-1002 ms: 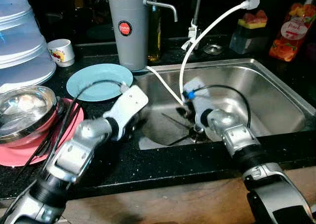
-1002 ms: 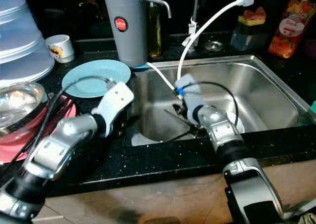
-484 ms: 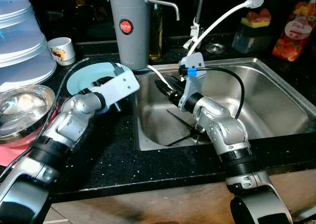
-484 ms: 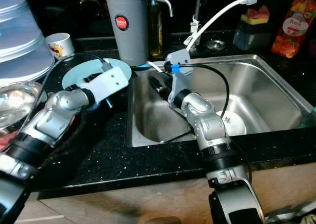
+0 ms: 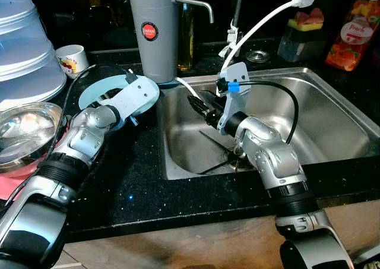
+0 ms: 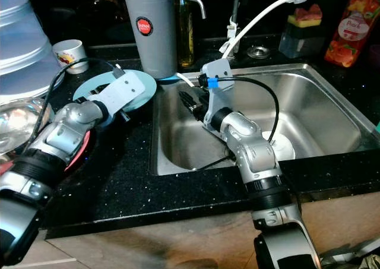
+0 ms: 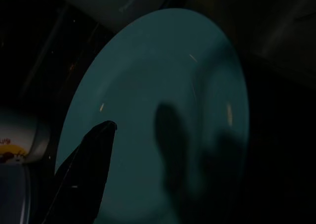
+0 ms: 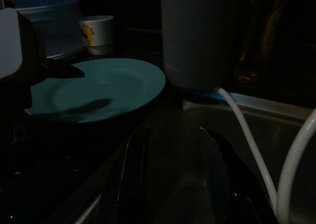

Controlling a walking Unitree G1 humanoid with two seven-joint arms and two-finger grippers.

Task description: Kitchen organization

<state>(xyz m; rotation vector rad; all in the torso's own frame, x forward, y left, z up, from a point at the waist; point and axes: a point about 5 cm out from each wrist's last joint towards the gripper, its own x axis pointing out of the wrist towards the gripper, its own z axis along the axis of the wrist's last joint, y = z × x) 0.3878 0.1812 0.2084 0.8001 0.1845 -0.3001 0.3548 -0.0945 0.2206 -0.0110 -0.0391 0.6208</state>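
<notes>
A light blue plate (image 5: 104, 91) lies flat on the black counter (image 5: 142, 180), just left of the steel sink (image 5: 332, 117) and in front of a tall grey water dispenser (image 5: 155, 31). The left hand (image 5: 132, 97) hovers directly over the plate's near right part, fingers pointing mostly level across it. In the left wrist view one black finger (image 7: 86, 169) shows above the plate's face, with a shadow beside it; whether this hand is open or closed cannot be told.

The right hand (image 5: 199, 103) is raised over the left end of the sink basin, pointing toward the plate and the dispenser. Its two fingers stand apart, open and holding nothing. It is near the plate but separated from it by the sink's rim.

The left hand is judged the nearer one, so any pick-up of the plate would fall to it, and a flat plate probably needs gripping at its rim.

Nearby: a white cup (image 5: 72, 61) behind the plate, a steel bowl (image 5: 27, 132) on a pink plate (image 5: 12, 183) at the left, and a white hose (image 5: 255, 31) arching over the sink. The dispenser stands close behind the plate's far right edge and could crowd a lift.
</notes>
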